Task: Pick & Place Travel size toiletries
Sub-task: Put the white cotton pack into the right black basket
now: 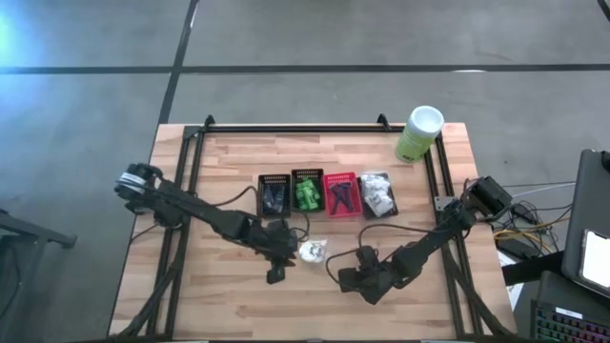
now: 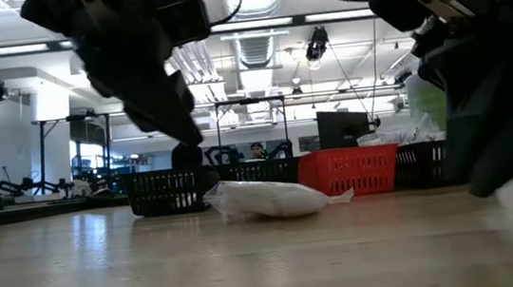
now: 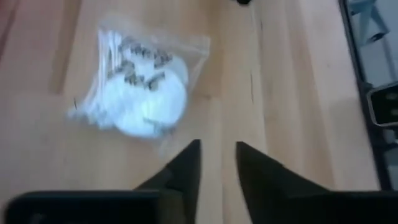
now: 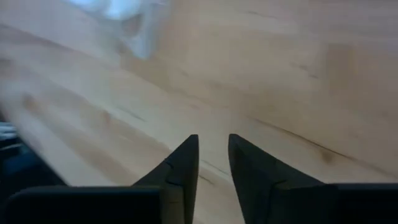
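The left gripper [image 3: 217,155] hangs over bare wood with a narrow gap between its dark fingers and nothing held in it. Just beyond its tips, apart from them, a white crinkly clear-plastic packet [image 3: 138,87] holding cotton swabs and pads lies flat on the light wooden table [image 1: 219,305]. In the high view that packet [image 1: 312,251] sits between the two arms, in front of a row of four small mesh baskets. The right gripper [image 4: 213,152] is on the packet's other side, fingers likewise only slightly parted and empty over open tabletop.

The baskets stand side by side: a black one [image 1: 274,193] with dark sticks, a second black one [image 1: 307,191] with bright green little bottles [image 1: 306,195], a red one [image 1: 340,193], and a black one [image 1: 377,193] with white packets. A pale-green canister with a white lid [image 1: 419,132] stands near the far right corner. The table's front half is mostly open wood between black frame rails.
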